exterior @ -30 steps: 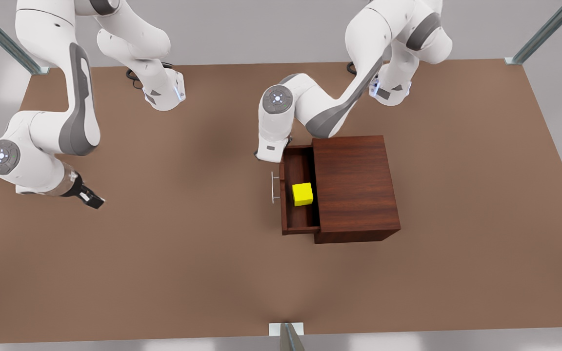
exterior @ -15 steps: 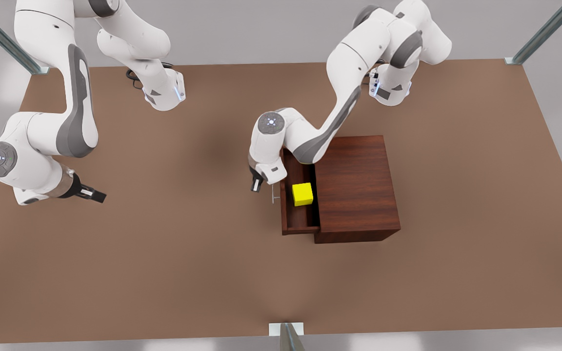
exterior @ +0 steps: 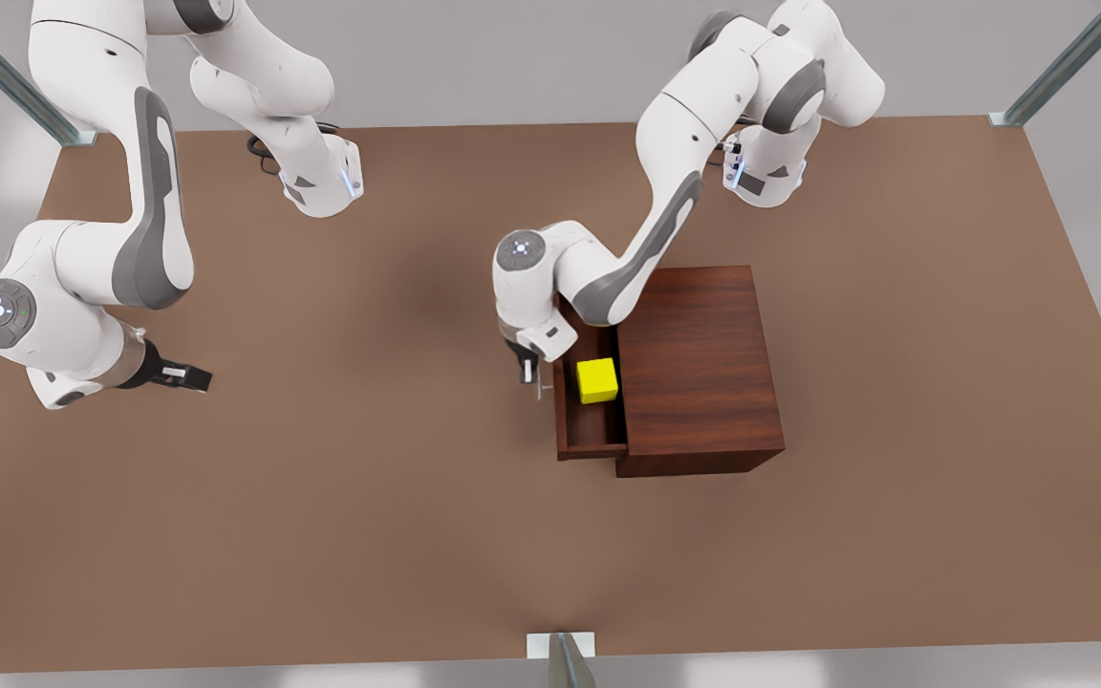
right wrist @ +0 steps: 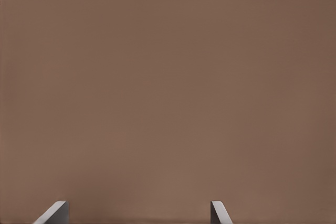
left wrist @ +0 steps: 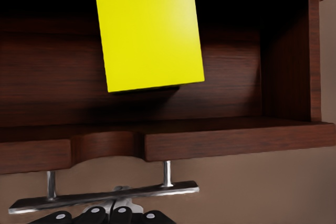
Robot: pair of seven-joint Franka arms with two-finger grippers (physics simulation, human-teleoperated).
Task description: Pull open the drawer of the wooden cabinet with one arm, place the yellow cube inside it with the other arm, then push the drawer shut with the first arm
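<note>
The wooden cabinet (exterior: 699,363) stands right of centre on the table. Its drawer (exterior: 589,435) sticks out toward the front view's left, partly open. The yellow cube (exterior: 597,380) lies inside the drawer, and the left wrist view shows this yellow cube (left wrist: 149,35) on the drawer floor behind the front panel (left wrist: 210,142). My left gripper (exterior: 528,371) is shut, fingers together, pressed against the silver bar handle (left wrist: 105,196) from outside. My right gripper (exterior: 189,376) hangs open over bare table at the front view's far left, waiting.
Brown tabletop (exterior: 369,497) spreads wide around the cabinet. Metal frame posts (exterior: 1067,62) stand at the back corners and a bracket (exterior: 560,650) sits at the front edge. Both arm bases are at the back.
My left gripper swung down from beside the drawer's far end onto the handle. The drawer has slid slightly into the cabinet. The right gripper shifted a little.
</note>
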